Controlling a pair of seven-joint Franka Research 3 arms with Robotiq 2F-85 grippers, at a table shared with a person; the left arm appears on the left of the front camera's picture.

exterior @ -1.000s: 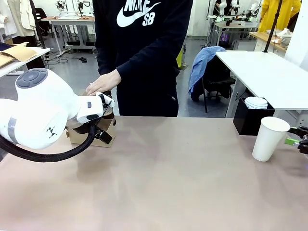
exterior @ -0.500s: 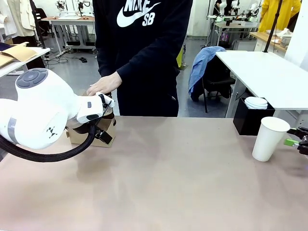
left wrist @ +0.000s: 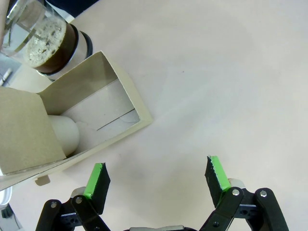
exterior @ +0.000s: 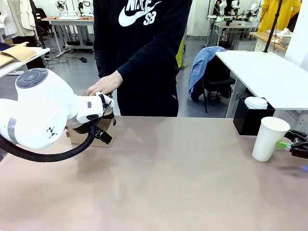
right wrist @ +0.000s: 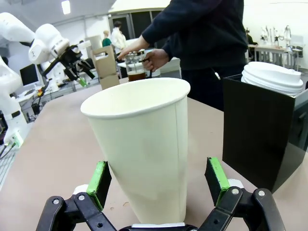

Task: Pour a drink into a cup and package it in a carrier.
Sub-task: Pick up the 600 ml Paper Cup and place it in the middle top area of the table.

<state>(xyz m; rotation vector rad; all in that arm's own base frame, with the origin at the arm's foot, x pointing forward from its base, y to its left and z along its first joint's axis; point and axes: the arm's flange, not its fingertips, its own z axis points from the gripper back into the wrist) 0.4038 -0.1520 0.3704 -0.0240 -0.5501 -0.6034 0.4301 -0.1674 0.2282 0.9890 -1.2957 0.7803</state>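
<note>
The person's dark hoodie (exterior: 144, 48) reads "NIKE SB". The left fingers (left wrist: 98, 179) are spread wide and hold nothing, above the surface (left wrist: 216, 72) just beside the cardboard carrier (left wrist: 126, 94). The drink (left wrist: 50, 41) sits in its glass jug next to the carrier. The right fingers (right wrist: 100, 185) stand wide on either side of the white paper cup (right wrist: 144, 144), not gripping it.

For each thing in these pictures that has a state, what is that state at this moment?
left gripper: open, holding nothing, beside the carrier.
right gripper: open, jaws either side of the paper cup.
paper cup: upright, no lid.
jug: upright, part full of foamy dark drink, person's hand on it.
carrier: standing, top open.
black box: open, white lids stacked inside.
</note>
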